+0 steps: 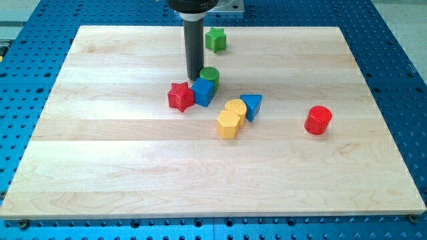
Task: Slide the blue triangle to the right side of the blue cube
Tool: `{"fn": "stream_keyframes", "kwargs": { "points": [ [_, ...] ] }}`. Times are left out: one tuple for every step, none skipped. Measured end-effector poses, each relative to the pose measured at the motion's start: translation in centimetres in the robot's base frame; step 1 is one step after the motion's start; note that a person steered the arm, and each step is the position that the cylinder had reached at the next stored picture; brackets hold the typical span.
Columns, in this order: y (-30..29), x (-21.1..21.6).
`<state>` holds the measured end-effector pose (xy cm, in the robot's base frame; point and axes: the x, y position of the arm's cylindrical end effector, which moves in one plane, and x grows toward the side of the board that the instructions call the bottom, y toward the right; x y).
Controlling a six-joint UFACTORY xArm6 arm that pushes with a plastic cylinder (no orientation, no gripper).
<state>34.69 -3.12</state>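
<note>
Lying a little right of the frame's centre, the blue triangle (pixel 253 105) — pointed end toward the view's bottom, its left edge touching or just beside the upper of two yellow blocks. Well apart from my tip (pixel 195 77), which sits up and to the left of it, in the upper middle of the frame. No gripper here, so nothing opened, closed or held — just a straight dark rod coming down from the top edge, its lower end on the board.

Blue cube (pixel 203 91) to the triangle's left and slightly higher, just below and right of my tip; touching or a hair apart, cannot tell. Green cylinder (pixel 210 75) tucked against the cube's upper right corner, immediately right of the rod's end. Red star (pixel 180 97) pressed against the cube's left side.

Yellow blocks between cube and triangle but lower: a rounded one (pixel 236 107) next to the triangle, a hexagonal one (pixel 228 124) touching it at lower left.

Further out, red cylinder (pixel 318 120) standing alone toward the right of the frame, well apart from everything. Green star (pixel 215 40) near the top edge, just right of the rod's shaft.

All resting on a pale wooden board (pixel 133 167), itself on a blue perforated table (pixel 400 53).
</note>
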Motion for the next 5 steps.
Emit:
{"fn": "stream_keyframes", "kwargs": {
  "points": [
    [8.3, -3.2],
    [16.1, 3.2],
    [17.6, 11.1],
    [14.3, 10.9],
    [10.1, 8.9]
  ]
}}
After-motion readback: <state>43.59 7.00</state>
